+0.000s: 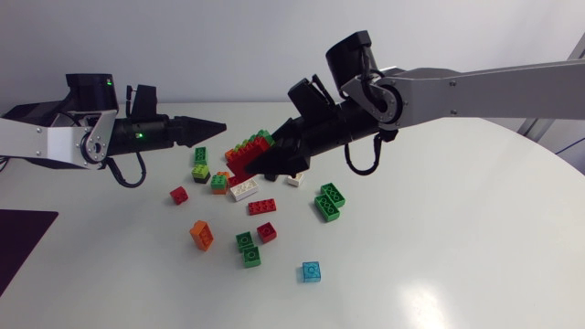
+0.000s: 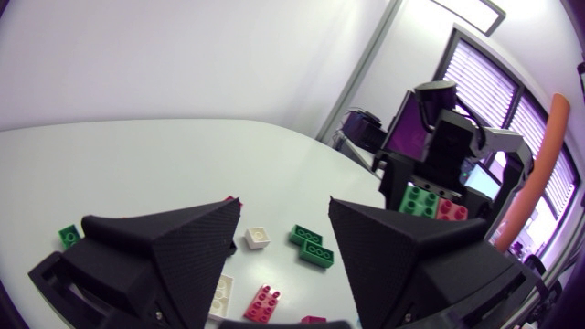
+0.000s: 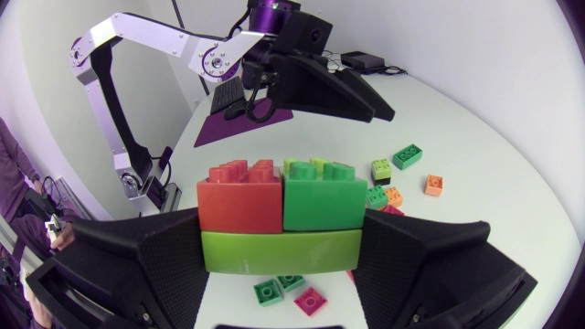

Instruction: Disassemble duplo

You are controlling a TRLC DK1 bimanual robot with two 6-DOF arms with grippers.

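While many loose bricks (image 1: 262, 206) lie scattered on the table (image 1: 457, 247), our right gripper (image 3: 283, 251) clamps a red-green-lime stack (image 3: 279, 196) above its middle, apparently undivided; our left gripper (image 2: 283, 242) gapes empty to its left.

My left arm (image 1: 50, 139) and right arm (image 1: 494, 91) are silver-grey links with black joints. My left pincer (image 1: 218, 124) and right pincer (image 1: 260, 157) are matte black, wedge-fingered. A black cable (image 1: 128, 175) loops under each wrist.
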